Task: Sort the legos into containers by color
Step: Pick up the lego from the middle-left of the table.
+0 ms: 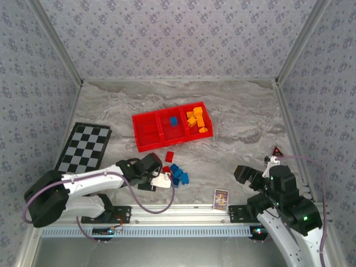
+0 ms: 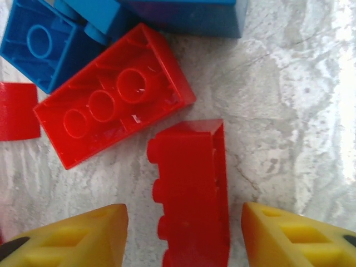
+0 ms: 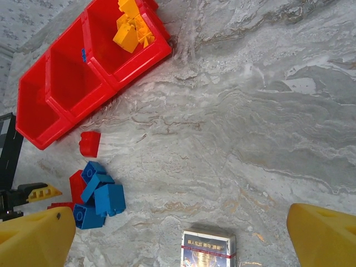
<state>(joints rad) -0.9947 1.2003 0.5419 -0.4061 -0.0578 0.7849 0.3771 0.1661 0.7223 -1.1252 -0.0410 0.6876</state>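
Note:
The red tray (image 1: 146, 146) lies mid-table with three containers. The left one is bare, the middle one holds one blue lego (image 1: 173, 121), and the right one holds several orange-yellow legos (image 1: 196, 119). Loose red and blue legos (image 1: 178, 174) sit in front of the tray, with one red lego (image 1: 169, 154) apart. My left gripper (image 2: 184, 214) is low over this pile and open. Its yellow fingertips (image 2: 83, 239) straddle a red lego (image 2: 192, 189) lying on its side, with a gap on each side. My right gripper (image 3: 181, 222) hangs open and holds nothing.
An upturned red lego (image 2: 114, 103) and blue legos (image 2: 36, 47) lie just beyond the straddled one. A picture card (image 1: 221, 198) rests near the front edge, and a checkered board (image 1: 85, 147) at the left. A small red triangle (image 1: 277, 150) is at the right wall.

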